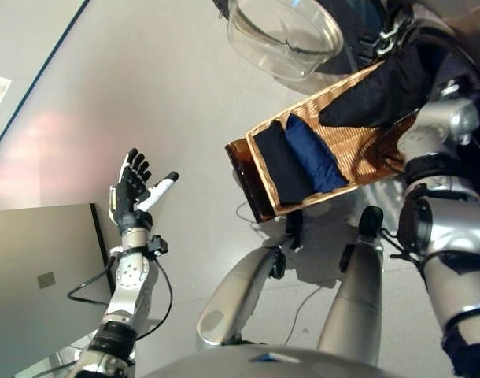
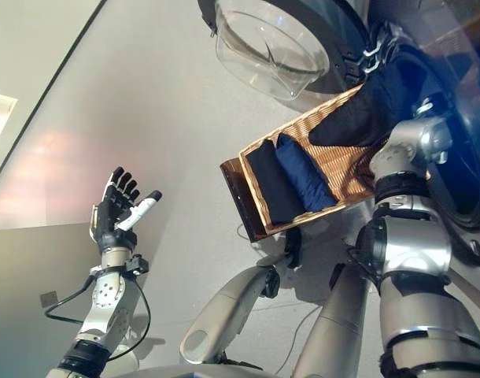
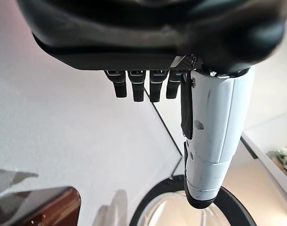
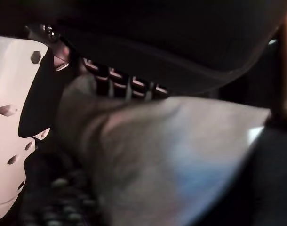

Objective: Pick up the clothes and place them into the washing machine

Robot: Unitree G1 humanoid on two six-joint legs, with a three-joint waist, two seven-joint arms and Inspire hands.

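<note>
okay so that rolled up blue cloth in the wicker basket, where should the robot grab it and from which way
Grip the blue roll across its middle, coming from above. It lies flat across the basket, pressed against a black folded cloth on one side, so only its rounded top and the side facing bare wicker look reachable. The open left hand is free, though far off.

Silver-grey arm shells are banded with black joints; the dark left hand point(image 1: 128, 195) is fitted with a white-covered, screw-fastened thumb.
</note>
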